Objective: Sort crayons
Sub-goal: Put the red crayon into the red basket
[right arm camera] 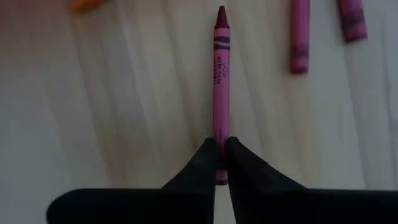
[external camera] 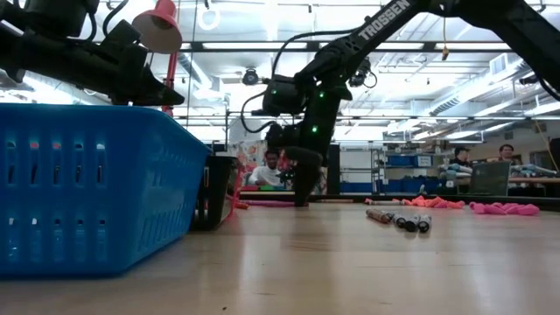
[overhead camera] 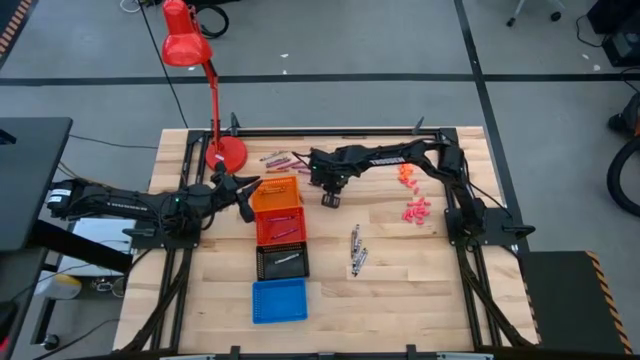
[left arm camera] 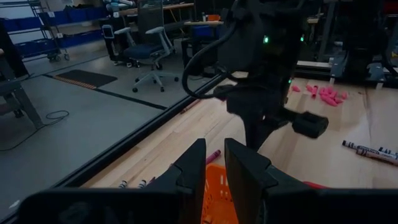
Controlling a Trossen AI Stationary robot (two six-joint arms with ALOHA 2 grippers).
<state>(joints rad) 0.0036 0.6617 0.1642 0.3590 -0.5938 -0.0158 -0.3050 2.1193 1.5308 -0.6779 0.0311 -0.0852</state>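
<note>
We see the right claw [right arm camera: 219, 163] pinched on the blunt end of a maroon-red paper-wrapped crayon [right arm camera: 220, 74], and the crayon points straight away from the two dark fingers [right arm camera: 200, 163] over the pale wooden worktop [right arm camera: 124, 112]. In the high view this right claw [overhead camera: 330, 190] is low over the far middle part of the worktop [overhead camera: 420, 270], just beside the orange slotted plastic tray [overhead camera: 276, 194]. Near it, a few more maroon-red crayons [overhead camera: 280, 158] lie loose on the wood, next to the round base of a red desk lamp [overhead camera: 225, 153].

The left claw [left arm camera: 214, 163] has its fingers close together with only a narrow gap, and we see nothing held between them. It hovers at the far edge of the orange tray, on the lamp side, and in the high view the left claw [overhead camera: 243, 190] touches no crayon.

The orange tray is the first in a row of four trays: after it comes a red tray [overhead camera: 280, 229], then a black tray [overhead camera: 282, 261], and then a blue tray [overhead camera: 279, 300] at the near edge. Some grey-white crayons [overhead camera: 356, 250] lie together to the right of the black tray. A pile of small orange pieces [overhead camera: 405, 175] and a pile of small pink pieces [overhead camera: 417, 210] lie further right, under the right arm.
</note>
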